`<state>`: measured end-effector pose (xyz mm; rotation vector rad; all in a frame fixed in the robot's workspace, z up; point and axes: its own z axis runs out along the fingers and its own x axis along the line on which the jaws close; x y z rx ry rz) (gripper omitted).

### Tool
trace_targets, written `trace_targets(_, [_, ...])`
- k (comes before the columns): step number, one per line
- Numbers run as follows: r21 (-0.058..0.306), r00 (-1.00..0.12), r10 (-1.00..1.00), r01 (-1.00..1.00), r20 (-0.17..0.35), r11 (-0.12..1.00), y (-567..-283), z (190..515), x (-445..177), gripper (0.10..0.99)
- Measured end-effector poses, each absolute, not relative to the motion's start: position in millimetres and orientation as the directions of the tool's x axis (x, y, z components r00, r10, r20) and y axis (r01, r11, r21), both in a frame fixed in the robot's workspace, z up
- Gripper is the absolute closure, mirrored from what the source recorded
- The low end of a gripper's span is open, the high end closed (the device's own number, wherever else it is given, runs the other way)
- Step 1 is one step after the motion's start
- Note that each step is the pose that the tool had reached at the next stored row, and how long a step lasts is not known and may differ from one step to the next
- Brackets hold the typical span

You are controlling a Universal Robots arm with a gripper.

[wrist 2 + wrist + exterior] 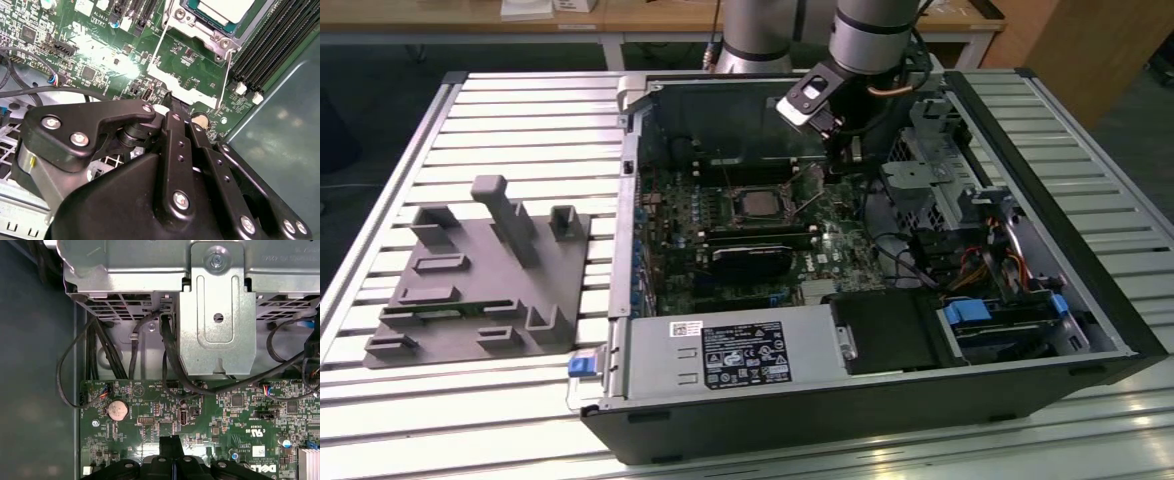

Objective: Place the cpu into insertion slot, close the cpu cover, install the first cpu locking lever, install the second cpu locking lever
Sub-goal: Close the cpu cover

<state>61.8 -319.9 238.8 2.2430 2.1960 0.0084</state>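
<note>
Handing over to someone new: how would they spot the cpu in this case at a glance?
Look inside the open computer case, on the green motherboard. Near its middle sits a silver-rimmed square socket, and the cpu is the flat grey square in it. Its neighbours, the memory slots, are long and black.

The motherboard (674, 250) is deep green, speckled with small black and silver parts. On it, the cpu (757, 203) has a dull silver-grey top, the memory slots (280, 45) are black with white end clips, and a coin cell (117, 410) is silver. Over the motherboard, the hand (843, 150) is black on a silver-grey arm (870, 30). Around the motherboard, the case (854, 430) is black. Beside the motherboard sit a silver power supply (744, 355) with a black-and-white label, blue latches (974, 312), and orange, red and yellow wires (974, 265). The worktop (520, 110) is silvery with ribbed stripes, and the fixture (480, 280) is plain grey.
</note>
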Motion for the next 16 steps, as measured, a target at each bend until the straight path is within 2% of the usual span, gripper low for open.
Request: trace_targets(16, [0.009, 0.021, 1.0, 1.0, 0.002, -0.021, -319.9, 238.9, 40.2, 0.98])
